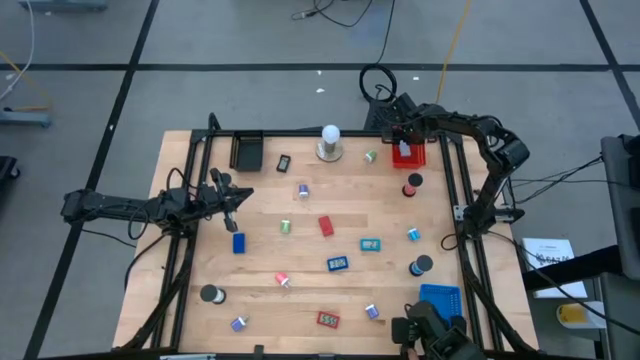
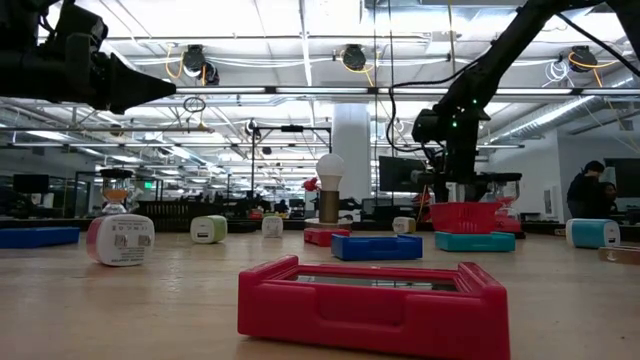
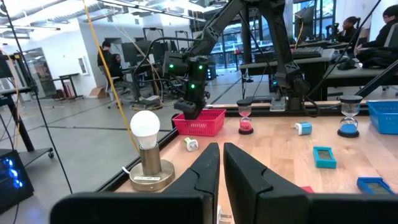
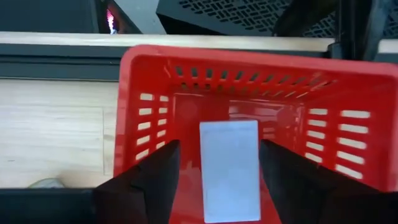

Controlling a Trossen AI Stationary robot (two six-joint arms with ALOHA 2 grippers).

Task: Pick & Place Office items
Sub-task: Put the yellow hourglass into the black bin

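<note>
hovering: right gripper (image 4: pixel 219 163) over red tray (image 4: pixel 149 74) | jaws wide, white item (image 4: pixel 230 168) between | left gripper (image 3: pixel 221 163) jaws narrow

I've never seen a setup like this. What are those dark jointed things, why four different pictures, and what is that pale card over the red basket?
They are two robot arms at a wooden table, each ending in a two-finger gripper. One picture looks straight down from above, one looks level across the tabletop, and the other two come from cameras on the arms' wrists.

Scattered on the table are small office items, along with a white bulb on a round base and trays: a black tray, a blue tray and a red tray.

The right gripper is above the red tray. Its fingers stand apart, with a pale flat rectangular piece between them; I cannot tell whether it is gripped or already dropped in.

The left gripper is shut, holds nothing, and waits over the table's left side.
</note>
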